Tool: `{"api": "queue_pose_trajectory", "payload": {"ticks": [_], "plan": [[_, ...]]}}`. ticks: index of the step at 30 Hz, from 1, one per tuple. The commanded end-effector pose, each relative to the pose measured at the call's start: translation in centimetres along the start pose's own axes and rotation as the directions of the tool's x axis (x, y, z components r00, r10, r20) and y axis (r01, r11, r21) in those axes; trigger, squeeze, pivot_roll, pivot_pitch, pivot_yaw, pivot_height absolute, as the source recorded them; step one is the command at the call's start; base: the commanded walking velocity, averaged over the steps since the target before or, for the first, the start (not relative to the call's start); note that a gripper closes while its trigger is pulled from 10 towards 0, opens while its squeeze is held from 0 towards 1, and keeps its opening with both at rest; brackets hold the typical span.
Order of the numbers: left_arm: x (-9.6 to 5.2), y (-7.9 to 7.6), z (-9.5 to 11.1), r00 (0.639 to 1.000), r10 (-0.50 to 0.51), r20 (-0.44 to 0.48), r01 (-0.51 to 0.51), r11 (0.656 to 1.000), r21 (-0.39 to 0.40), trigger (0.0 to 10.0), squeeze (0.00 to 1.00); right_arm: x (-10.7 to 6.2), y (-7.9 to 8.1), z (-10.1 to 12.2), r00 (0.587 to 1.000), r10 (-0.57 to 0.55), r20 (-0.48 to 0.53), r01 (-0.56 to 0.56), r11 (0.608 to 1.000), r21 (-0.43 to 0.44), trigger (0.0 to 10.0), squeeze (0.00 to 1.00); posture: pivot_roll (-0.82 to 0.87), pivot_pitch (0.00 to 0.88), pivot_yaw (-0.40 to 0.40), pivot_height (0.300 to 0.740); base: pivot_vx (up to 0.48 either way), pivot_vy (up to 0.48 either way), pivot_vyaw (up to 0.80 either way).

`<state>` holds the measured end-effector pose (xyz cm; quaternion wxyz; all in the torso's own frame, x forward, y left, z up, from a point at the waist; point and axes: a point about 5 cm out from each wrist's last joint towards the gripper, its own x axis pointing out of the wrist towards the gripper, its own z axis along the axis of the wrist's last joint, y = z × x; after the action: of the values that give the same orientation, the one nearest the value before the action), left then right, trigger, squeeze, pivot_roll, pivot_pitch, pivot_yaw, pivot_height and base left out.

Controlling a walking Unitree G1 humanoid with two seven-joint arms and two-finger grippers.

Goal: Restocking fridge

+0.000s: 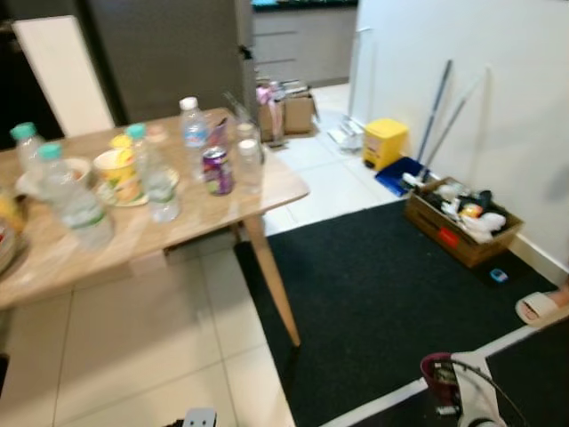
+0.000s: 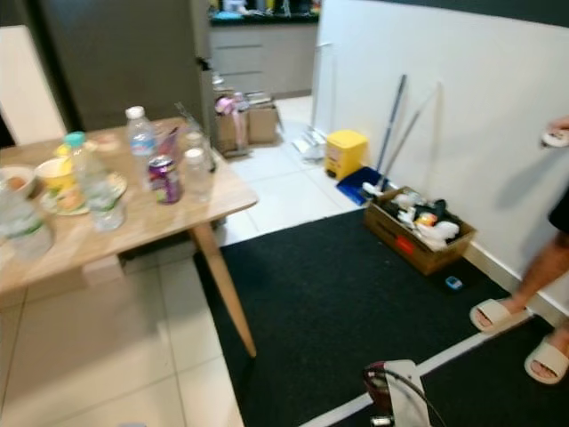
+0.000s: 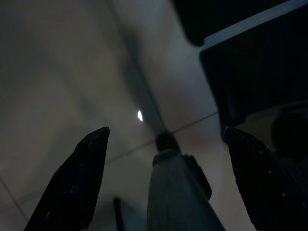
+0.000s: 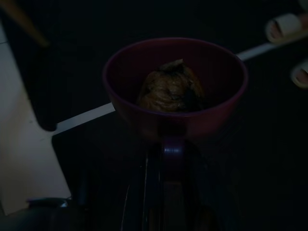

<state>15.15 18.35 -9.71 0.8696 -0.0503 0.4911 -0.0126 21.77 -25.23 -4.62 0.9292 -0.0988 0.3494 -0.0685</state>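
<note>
One maroon bowl holding what may be food sits at the right gripper, low near the black rug; its grip is too dark to tell. Left gripper hangs spread apart over floor tiles.

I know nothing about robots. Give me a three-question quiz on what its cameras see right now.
1. True or false: the right gripper holds a dark red bowl with food in it.
2. The purple can stands: A) on the black rug B) on the wooden table C) in the cardboard box.
3. What colour is the small bin by the white wall?

Key: 1 true; 2 B; 3 yellow.
</note>
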Motion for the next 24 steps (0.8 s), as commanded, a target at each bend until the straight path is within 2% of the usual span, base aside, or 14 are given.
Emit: {"api": "queue_pose_trajectory", "payload": {"ticks": [1,5,24], "plan": [[-0.06,0.06,-0.29,1.000,0.001,-0.007,-0.001,1.000,0.006,10.0,0.00,0.07,-0.18,0.33,1.000,-0.007,0.013,0.007,1.000,-0.004,10.0,0.00,-0.05,0.000,0.022,0.740,0.000,0.000,-0.80],[-0.06,0.12,-0.25,1.000,0.010,-0.006,-0.010,1.000,0.019,10.0,0.00,0.06,-0.13,0.28,1.000,-0.006,0.009,0.006,1.000,-0.008,10.0,0.00,-0.05,0.000,0.022,0.740,0.000,0.000,-0.80],[0.00,-0.13,-0.04,1.000,-0.005,0.009,0.005,1.000,-0.016,10.0,0.00,-0.11,0.07,-0.36,1.000,-0.002,-0.012,0.001,1.000,-0.022,10.0,0.00,-0.05,0.000,0.017,0.740,0.000,0.000,-0.80]]}}
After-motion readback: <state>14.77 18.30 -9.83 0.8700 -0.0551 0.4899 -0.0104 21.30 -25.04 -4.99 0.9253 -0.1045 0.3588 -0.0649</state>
